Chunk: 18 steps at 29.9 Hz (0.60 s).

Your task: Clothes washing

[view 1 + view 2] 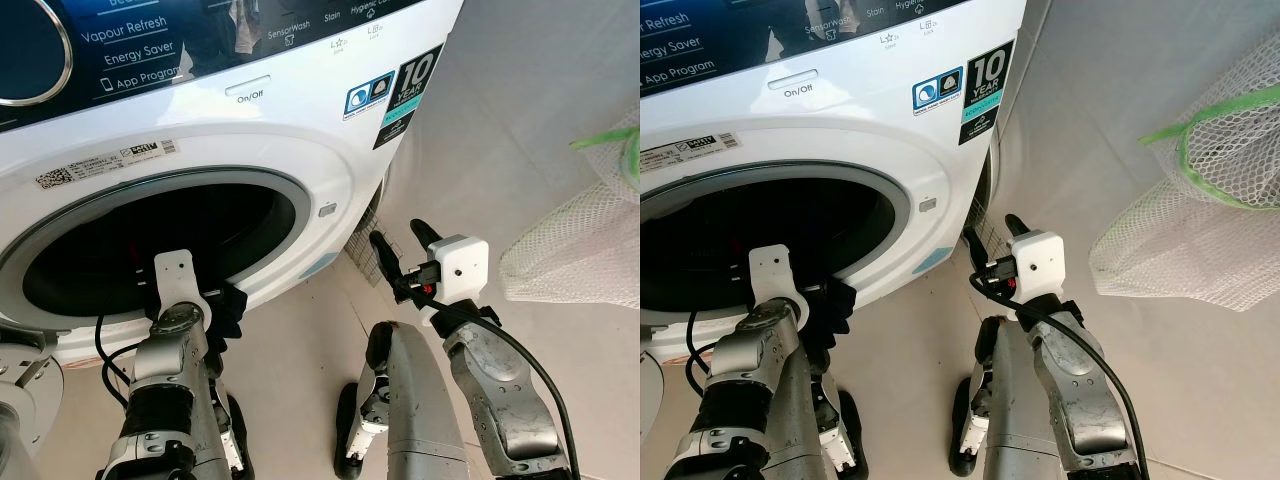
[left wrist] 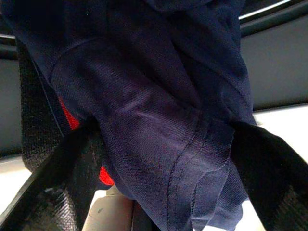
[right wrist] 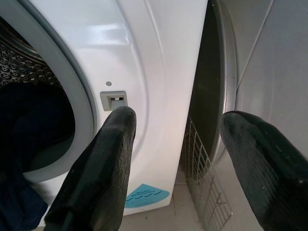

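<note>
The left gripper [image 2: 159, 159] pinches a navy garment [image 2: 159, 120] at the lower rim of the washing machine's [image 1: 300, 130] open drum mouth [image 1: 160, 240], the cloth bunched between its fingers and draping over them. Soft, light and limp, it likely handles best gripped at a thick fold. The right gripper [image 1: 400, 245] hovers spread and empty beside the machine's right front edge.
</note>
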### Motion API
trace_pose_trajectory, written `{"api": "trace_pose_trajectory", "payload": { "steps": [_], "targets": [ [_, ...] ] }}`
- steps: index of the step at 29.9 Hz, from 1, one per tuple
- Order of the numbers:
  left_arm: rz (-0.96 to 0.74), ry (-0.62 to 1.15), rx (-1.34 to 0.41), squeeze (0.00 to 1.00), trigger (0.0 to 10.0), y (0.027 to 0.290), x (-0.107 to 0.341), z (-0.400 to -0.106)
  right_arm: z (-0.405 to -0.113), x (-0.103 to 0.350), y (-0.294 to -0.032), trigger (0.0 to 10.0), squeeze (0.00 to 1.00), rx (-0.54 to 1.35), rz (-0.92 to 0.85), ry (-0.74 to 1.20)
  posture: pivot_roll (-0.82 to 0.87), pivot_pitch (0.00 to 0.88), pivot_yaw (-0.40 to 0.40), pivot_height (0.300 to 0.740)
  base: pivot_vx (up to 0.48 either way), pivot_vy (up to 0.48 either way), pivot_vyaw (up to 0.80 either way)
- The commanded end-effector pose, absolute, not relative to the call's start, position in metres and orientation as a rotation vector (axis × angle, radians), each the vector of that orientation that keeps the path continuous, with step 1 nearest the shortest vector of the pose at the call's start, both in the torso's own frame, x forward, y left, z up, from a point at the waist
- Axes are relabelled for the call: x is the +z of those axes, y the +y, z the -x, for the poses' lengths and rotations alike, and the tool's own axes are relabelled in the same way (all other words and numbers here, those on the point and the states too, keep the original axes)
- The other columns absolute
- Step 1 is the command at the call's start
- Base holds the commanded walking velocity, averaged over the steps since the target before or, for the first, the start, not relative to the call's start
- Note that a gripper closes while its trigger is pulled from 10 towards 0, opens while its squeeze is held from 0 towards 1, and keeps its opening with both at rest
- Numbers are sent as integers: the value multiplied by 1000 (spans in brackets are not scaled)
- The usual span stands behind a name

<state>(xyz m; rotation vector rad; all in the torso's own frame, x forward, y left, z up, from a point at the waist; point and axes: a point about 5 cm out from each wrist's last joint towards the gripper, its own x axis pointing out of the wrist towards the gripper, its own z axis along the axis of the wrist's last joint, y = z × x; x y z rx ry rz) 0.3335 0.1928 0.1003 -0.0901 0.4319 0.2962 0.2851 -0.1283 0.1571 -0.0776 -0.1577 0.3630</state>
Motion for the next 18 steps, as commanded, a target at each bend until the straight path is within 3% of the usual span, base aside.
{"api": "trace_pose_trajectory", "payload": {
  "steps": [1, 15, 16, 18],
  "targets": [
    [106, 471, 286, 0, 10000, 190, 89, -329, -283, 150, -133, 10000, 0, 350, 78, -129, 32, 388, -127, 511, 0, 0, 0],
    [106, 471, 286, 0, 10000, 190, 89, -329, -283, 150, -133, 10000, 0, 350, 78, -129, 32, 388, -127, 511, 0, 0, 0],
    [123, 478, 290, 0, 0, 197, 82, -332, -282, 152, -134, 10000, 0, 353, 86, -133, 10, 328, -129, 511, 0, 0, 0],
    [135, 491, 309, 0, 0, 203, 76, -333, -281, 153, -136, 10000, 0, 353, 95, -140, 12, 327, -128, 511, 0, 0, 0]
  ]
}}
